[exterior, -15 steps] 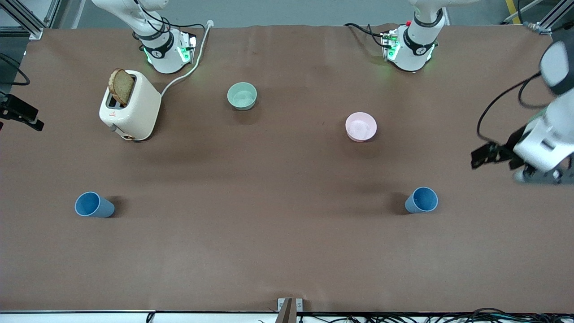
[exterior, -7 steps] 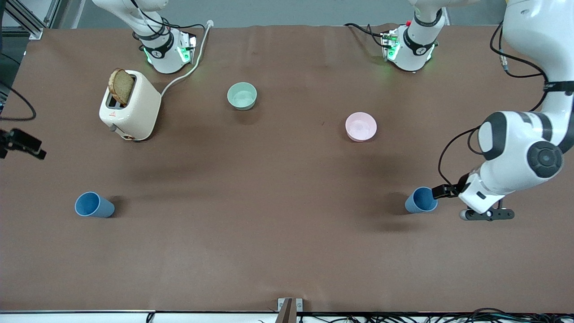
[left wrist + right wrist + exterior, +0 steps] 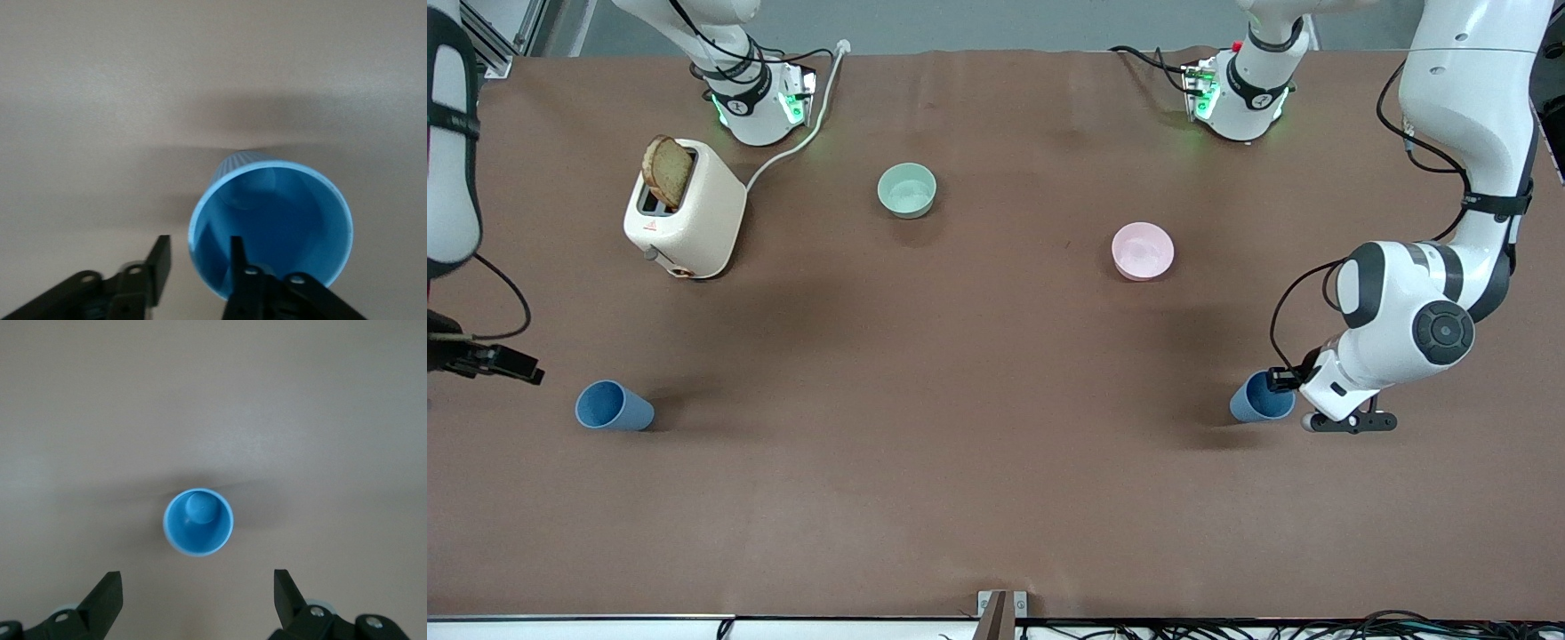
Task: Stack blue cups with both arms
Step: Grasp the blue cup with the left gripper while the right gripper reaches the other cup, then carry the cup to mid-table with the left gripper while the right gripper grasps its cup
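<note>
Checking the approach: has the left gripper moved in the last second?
Yes. The left gripper came down from beside the pink bowl to the blue cup rim.

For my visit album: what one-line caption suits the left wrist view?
Left gripper straddling the rim of an upright blue cup on the brown table, one finger inside.

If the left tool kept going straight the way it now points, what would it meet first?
Likely the blue cup at the left arm's end of the table. The left tool is open, one finger over the cup's mouth, the other outside the rim, so the wall would pass between them. Depth is unclear.
</note>
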Robot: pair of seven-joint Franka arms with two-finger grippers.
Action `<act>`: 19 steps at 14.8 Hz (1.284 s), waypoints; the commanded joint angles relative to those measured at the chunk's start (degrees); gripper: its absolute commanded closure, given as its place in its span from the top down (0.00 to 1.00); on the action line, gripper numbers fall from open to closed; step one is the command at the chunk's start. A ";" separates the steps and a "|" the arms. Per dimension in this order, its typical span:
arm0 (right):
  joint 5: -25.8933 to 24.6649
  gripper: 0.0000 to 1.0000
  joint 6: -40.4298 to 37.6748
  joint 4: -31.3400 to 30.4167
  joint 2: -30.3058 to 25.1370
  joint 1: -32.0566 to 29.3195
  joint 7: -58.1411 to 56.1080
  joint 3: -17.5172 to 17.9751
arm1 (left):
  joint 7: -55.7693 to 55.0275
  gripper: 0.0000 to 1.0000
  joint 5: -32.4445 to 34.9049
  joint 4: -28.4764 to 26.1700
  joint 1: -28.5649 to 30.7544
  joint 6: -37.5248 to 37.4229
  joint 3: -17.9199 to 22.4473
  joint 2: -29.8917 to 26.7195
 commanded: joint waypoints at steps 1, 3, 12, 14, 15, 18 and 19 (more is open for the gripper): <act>2.64 1.00 3.17 0.51 4.88 -2.78 -5.08 0.71 | -1.06 0.05 0.90 0.50 -0.23 0.64 -0.21 0.28; 5.53 1.00 5.72 0.51 8.22 -4.37 -9.47 0.71 | -1.15 0.00 0.90 0.76 -1.02 0.55 -0.39 0.10; 7.22 0.93 10.21 0.07 13.15 -3.67 -12.13 0.88 | -31.51 0.00 0.38 10.85 -22.89 -5.95 -0.65 0.61; 7.13 0.90 10.22 -0.10 13.42 -3.58 -12.22 0.88 | -38.47 0.00 0.20 13.23 -28.24 -5.95 -0.65 3.25; 7.13 0.89 10.04 -0.89 13.51 -3.67 -12.22 0.88 | -41.20 0.00 0.20 14.37 -30.36 -5.95 -0.65 4.48; 7.13 0.69 9.95 -1.42 13.42 -3.23 -12.22 0.80 | -46.48 0.00 0.11 15.96 -35.72 -5.34 -0.74 8.26; 7.13 0.47 10.04 -1.94 13.42 -3.06 -12.31 0.80 | -47.98 0.00 0.11 17.53 -37.22 -4.90 -0.65 9.93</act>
